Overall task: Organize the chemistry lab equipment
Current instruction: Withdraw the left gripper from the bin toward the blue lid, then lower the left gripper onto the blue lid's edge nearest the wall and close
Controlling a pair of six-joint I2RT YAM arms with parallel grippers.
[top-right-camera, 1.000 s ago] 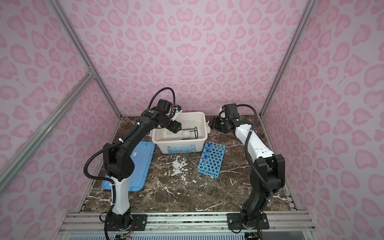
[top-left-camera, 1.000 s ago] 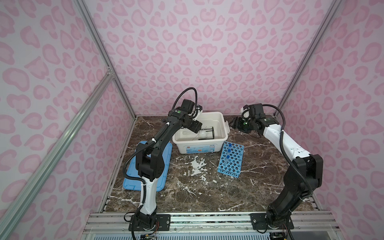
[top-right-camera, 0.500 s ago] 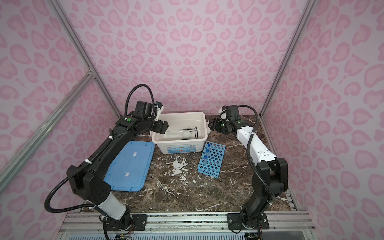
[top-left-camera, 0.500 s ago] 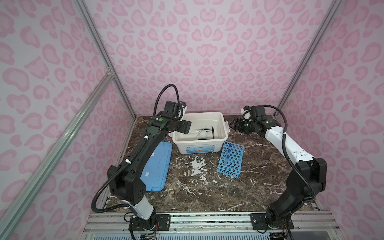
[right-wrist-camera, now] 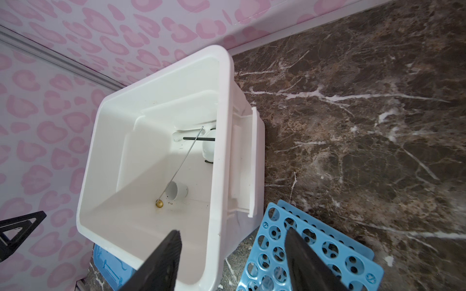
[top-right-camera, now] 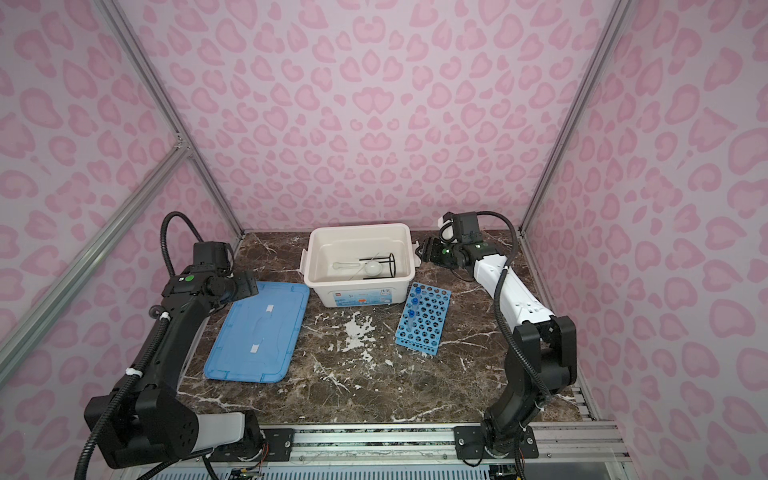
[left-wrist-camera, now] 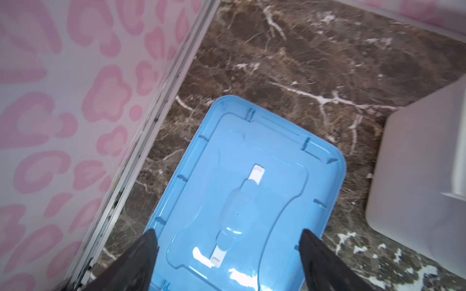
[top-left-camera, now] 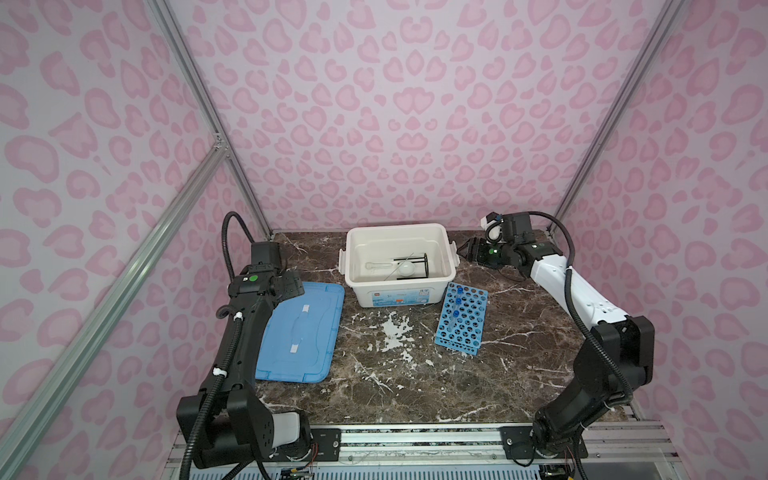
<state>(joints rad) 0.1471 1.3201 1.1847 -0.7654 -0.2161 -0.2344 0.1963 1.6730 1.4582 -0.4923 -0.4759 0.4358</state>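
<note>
In both top views three blue-capped tubes [top-left-camera: 458,300] sit in one blue rack [top-left-camera: 467,332] on the surface [top-left-camera: 519,353], near the right fingers [top-left-camera: 466,250]. One ring stand [top-left-camera: 417,266], one dish [top-left-camera: 406,271] and one pestle [top-left-camera: 376,265] lie in the white box [top-left-camera: 399,232]. The left wrist view shows the left fingers [left-wrist-camera: 146,252] spread, empty, above one blue lid [left-wrist-camera: 239,189]. Only the right wrist view shows one white cup [right-wrist-camera: 177,191], beyond the right fingers, spread and empty.

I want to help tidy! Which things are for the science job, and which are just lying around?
For the job: blue perforated plastic rack, three clear blue-capped tubes, black wire ring stand, white pestle, small white cup.
Just lying about: large white storage box, flat blue rectangular lid.
</note>
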